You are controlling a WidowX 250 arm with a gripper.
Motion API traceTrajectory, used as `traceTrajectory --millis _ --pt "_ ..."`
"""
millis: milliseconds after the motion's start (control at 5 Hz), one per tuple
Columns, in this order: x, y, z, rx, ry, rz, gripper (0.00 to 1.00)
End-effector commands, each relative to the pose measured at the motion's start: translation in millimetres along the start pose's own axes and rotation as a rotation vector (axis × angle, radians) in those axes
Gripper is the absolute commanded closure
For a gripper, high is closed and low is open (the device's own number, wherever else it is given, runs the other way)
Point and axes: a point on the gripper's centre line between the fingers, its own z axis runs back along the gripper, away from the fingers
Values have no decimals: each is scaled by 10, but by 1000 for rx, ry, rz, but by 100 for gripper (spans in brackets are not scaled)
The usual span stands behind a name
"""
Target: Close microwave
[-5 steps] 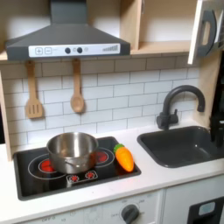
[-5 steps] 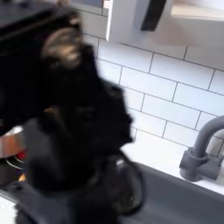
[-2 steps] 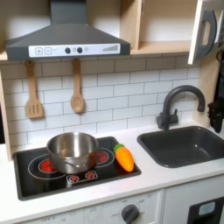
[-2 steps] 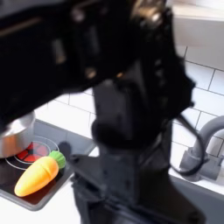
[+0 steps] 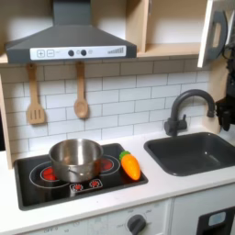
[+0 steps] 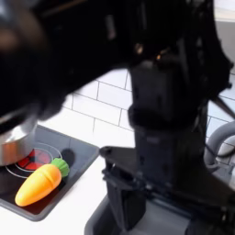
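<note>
White tile backs a toy kitchen whose worktop point(image 5: 174, 188) carries a hob with a steel pot point(image 5: 75, 158) and a toy carrot point(image 5: 130, 165) just beside it at three o'clock; a dark sink point(image 5: 195, 152) and tap point(image 5: 184, 108) sit further right. At one o'clock in the first exterior view, the microwave point(image 5: 215, 32) has its white door swung out from the light-wood cabinet, grey handle facing the room (so the cavity stands open). A dark piece of the arm point(image 5: 226, 108) edges in at three o'clock, and in the second exterior view the arm point(image 6: 165, 119) looms blurred and close to the lens. The jaws are wide apart.

I judge this the approach step: the door is not yet touched. Next, the arm needs to rise to door height and push the door's free edge back toward the cabinet until it sits flush.
</note>
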Motion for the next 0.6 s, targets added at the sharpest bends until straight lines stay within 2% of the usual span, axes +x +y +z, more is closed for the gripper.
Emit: traceTrajectory --millis 0,400 --pt "213 107 30 -14 -10 44 0" --pt "389 244 114 -10 -38 103 0"
